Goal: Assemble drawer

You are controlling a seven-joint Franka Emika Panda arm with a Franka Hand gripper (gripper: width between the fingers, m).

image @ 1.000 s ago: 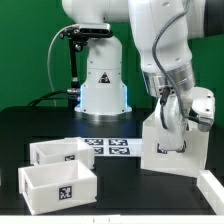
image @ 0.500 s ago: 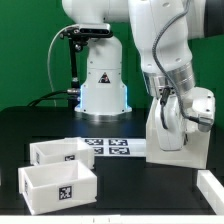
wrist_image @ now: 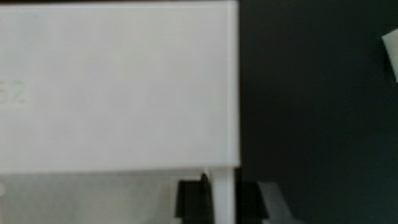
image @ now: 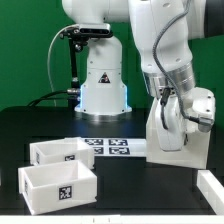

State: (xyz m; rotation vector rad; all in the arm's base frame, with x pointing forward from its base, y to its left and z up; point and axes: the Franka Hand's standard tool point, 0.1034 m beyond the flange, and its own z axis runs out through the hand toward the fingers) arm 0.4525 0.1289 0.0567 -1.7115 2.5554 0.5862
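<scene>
The tall white casing stands tilted on the black table at the exterior view's right. My gripper comes down on its top edge. In the wrist view the casing's flat white face fills much of the picture, and its thin wall runs between the two dark fingers; the gripper is shut on that wall. Two shallow white trays with square markers sit at the exterior view's left, one behind and one in front.
The marker board lies flat between the trays and the casing. The arm's white base stands behind it. A white edge piece lies at the front right, and a white corner also shows in the wrist view.
The casing has tipped and turned in my grip, so its front marker no longer shows. Over the last half second nothing visibly moved. The trays have stayed put.
</scene>
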